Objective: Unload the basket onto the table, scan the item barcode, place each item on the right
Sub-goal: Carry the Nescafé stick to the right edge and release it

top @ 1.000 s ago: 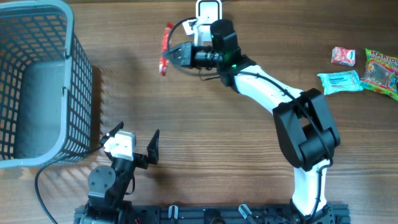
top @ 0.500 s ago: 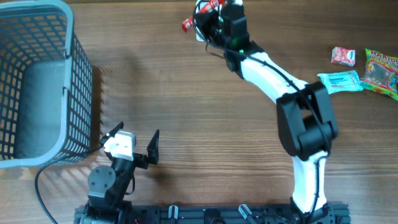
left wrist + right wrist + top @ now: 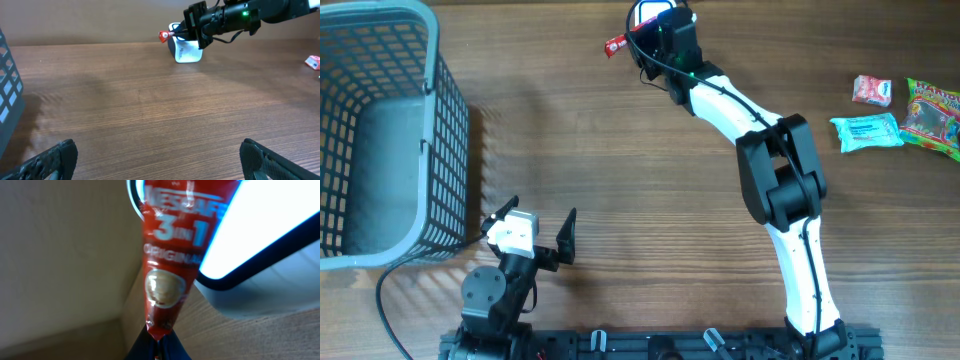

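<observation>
Barcode presentation is happening at the far edge of the desk [image 3: 650, 200], near its middle, where the right arm is reaching out to the white scanner [image 3: 650, 14]. The right fingers [image 3: 140, 350] are clenching the bottom seam of a red coffee sachet [image 3: 170, 270], and the sachet is sticking up from them in front of the scanner's lit window. From the wrist camera the printed front is facing away from the window, so the back is probably turning toward the glass; no barcode is showing in any view, so I cannot tell where it is sitting. From overhead, the sachet is poking out to the left of the scanner rather than lying squarely across it.

Doing this step well is likely meaning:
- sliding the sachet toward the middle of the window, since only its upper part is overlapping the lit edge;
- keeping the flat face parallel to the glass and close to it without touching;
- pinching only the seam, so the fingers are not covering any print;
- turning the wrist slowly if no read is coming, as a thin foil pack is apt to glare and flop.

The left fingers [image 3: 52, 160] are spread wide and holding nothing, resting by the near edge beside the grey basket [image 3: 450, 150]. Snack packets [image 3: 865, 131] are lying near the right edge.
</observation>
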You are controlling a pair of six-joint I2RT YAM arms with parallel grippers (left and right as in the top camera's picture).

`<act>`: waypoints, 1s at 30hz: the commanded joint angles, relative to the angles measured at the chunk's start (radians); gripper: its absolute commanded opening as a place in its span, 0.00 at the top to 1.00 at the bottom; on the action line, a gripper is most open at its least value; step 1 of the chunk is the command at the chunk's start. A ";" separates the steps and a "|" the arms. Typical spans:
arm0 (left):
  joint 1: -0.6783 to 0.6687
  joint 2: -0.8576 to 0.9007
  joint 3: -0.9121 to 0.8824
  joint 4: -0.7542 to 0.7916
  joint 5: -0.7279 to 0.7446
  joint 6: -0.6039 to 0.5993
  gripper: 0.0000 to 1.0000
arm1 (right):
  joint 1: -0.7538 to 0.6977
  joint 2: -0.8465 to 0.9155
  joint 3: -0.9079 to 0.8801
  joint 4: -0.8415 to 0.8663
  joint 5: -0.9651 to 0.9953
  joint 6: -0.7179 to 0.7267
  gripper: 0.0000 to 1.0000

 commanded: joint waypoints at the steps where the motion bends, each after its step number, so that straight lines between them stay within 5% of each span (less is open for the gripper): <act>1: 0.005 -0.001 -0.008 0.003 -0.010 -0.012 0.00 | 0.006 0.031 0.027 0.015 -0.094 -0.010 0.95; 6: 0.005 -0.001 -0.008 0.003 -0.010 -0.012 0.00 | 0.004 0.026 0.048 -0.028 -0.227 -0.082 0.95; 15: 0.005 -0.001 -0.008 0.003 -0.010 -0.012 0.00 | -0.117 -0.209 0.048 -0.525 -0.193 -0.354 0.95; 22: 0.005 -0.001 -0.008 0.003 -0.010 -0.012 0.00 | -0.388 -0.422 0.048 -1.188 0.077 -0.429 0.96; 30: 0.005 -0.001 -0.008 0.003 -0.010 -0.012 0.00 | -0.761 -0.422 -0.117 -1.334 0.245 -0.418 0.96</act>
